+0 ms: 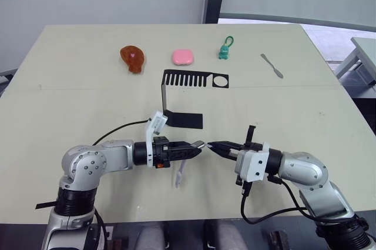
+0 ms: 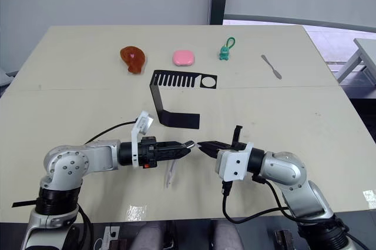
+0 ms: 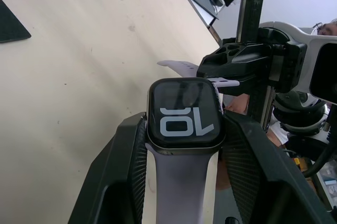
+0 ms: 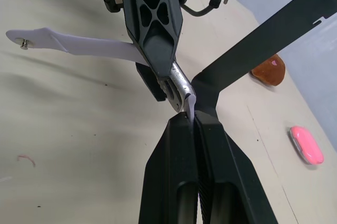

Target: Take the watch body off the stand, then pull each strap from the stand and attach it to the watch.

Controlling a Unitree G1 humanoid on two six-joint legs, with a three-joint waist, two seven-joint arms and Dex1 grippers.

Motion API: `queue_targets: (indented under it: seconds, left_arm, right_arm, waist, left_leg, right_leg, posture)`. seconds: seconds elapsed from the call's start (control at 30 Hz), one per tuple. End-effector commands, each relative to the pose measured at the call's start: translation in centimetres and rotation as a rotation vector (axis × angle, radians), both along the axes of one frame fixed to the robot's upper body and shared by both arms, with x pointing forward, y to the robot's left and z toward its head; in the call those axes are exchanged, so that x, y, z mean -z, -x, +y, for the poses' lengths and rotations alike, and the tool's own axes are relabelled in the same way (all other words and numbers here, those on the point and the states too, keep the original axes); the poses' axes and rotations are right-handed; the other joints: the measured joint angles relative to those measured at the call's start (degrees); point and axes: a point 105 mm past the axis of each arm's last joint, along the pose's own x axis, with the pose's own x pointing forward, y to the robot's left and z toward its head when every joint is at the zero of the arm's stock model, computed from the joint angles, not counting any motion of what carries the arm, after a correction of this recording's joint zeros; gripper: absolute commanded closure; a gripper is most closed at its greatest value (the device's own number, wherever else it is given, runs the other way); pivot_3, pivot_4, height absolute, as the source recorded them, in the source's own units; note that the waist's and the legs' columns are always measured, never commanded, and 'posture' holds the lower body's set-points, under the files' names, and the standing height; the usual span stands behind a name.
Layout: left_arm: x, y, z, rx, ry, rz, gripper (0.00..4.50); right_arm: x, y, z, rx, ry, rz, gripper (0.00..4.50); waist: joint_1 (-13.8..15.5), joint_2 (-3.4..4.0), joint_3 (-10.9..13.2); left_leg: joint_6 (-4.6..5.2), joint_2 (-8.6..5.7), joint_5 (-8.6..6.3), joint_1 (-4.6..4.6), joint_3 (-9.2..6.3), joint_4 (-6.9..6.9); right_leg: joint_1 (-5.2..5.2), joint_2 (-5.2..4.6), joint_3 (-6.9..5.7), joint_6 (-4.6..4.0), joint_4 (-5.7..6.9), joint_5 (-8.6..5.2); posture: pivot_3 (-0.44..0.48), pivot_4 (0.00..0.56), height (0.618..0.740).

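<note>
Spanning most of the head views, one beige table (image 1: 70, 85) carries the whole scene. Both arms lie low and near horizontal over its near edge, forearms pointing inward so the two grippers meet tip to tip at centre.

One black bent stand (image 1: 185, 100) sits behind the meeting point, apart from both grippers (its slotted upper plate bears no straps).

Left gripper (image 1: 198, 146): fingers clamped on either side of the watch body (image 3: 184, 116), one piece, screen showing light digits. One pale strap (image 3: 181, 182) is already joined to the case and runs back between the fingers; in the head view its free end hangs toward the table (image 1: 179, 175).

Right gripper (image 4: 189, 114): fingers pressed together on the end of the second strap (image 3: 179, 67), which touches the case edge opposite the fitted strap.

Far row, one of each, well apart: brown drumstick toy (image 1: 133, 57), pink soap-like block (image 1: 183, 57), green keychain figure (image 1: 227, 49), grey metal spatula (image 1: 272, 65).
</note>
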Motion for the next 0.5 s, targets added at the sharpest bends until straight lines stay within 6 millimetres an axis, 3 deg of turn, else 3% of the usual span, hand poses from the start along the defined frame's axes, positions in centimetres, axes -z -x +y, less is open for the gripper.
queue_targets:
  seconds: [0.03, 0.5]
  left_arm:
    - [-0.88, 1.65, -2.08, 0.115, 0.022, -0.038, 2.91]
    - [-0.83, 1.59, -2.04, 0.114, 0.015, -0.038, 2.91]
  right_arm:
    - [-1.34, 0.82, 1.45, -0.059, -0.049, -0.053, 4.50]
    - [-1.26, 0.48, 1.80, -0.054, -0.040, -0.045, 4.50]
  waist:
    - [0.00, 0.00, 0.00]
    - [-0.01, 0.00, 0.00]
  left_leg:
    - [0.00, 0.00, 0.00, 0.00, 0.00, 0.00]
    - [0.00, 0.00, 0.00, 0.00, 0.00, 0.00]
  right_leg:
    - [0.00, 0.00, 0.00, 0.00, 0.00, 0.00]
    - [0.00, 0.01, 0.00, 0.00, 0.00, 0.00]
  posture:
    - [0.000, 0.150, 0.740]
    - [0.000, 0.150, 0.740]
